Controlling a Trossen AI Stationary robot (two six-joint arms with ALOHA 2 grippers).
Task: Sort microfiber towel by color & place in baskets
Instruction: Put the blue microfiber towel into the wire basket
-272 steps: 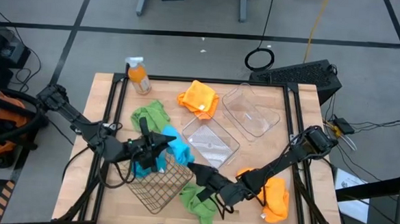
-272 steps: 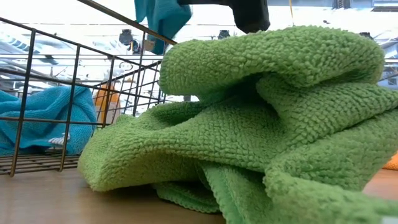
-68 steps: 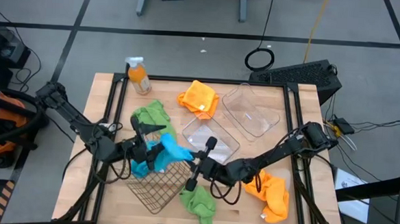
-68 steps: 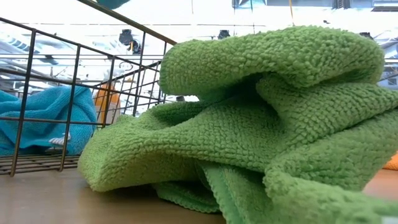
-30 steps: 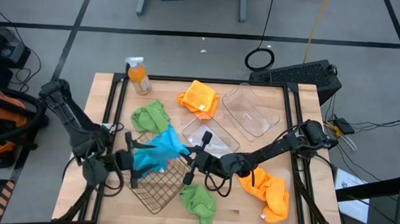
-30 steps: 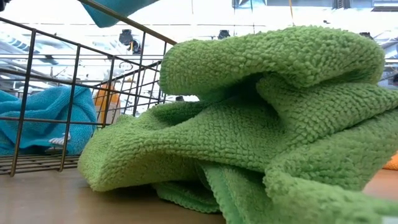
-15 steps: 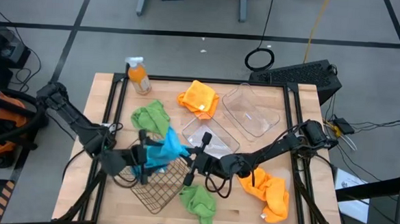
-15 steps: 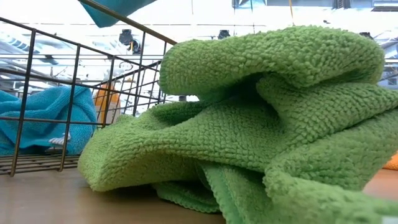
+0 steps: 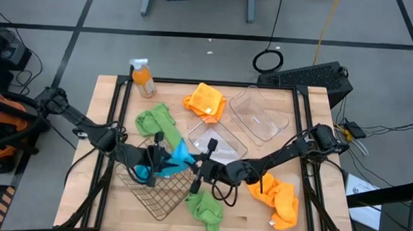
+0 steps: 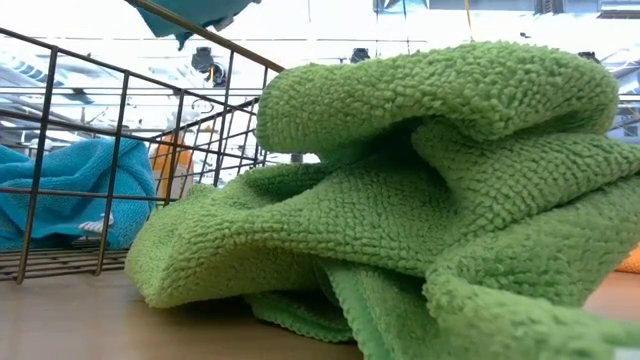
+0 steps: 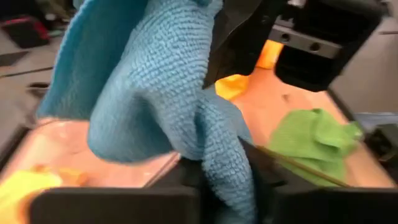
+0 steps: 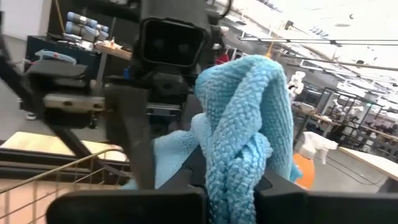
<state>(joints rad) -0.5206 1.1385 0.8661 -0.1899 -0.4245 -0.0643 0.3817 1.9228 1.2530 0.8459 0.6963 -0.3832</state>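
Both grippers, left (image 9: pixel 163 160) and right (image 9: pixel 195 166), pinch one blue towel (image 9: pixel 177 155) mid-frame. Right should let go first, then left lowers it into the wire basket (image 9: pixel 161 195).

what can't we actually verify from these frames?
- Left gripper: whether it grips the blue towel. High view too small; left wrist view partly filled by cloth.
- Right gripper: shut on that towel in the right wrist view, but the pads are buried in its folds.
- Wire basket contents: high view has arms across it; low view shows one blue towel through the mesh, the rest cut by the green towel.
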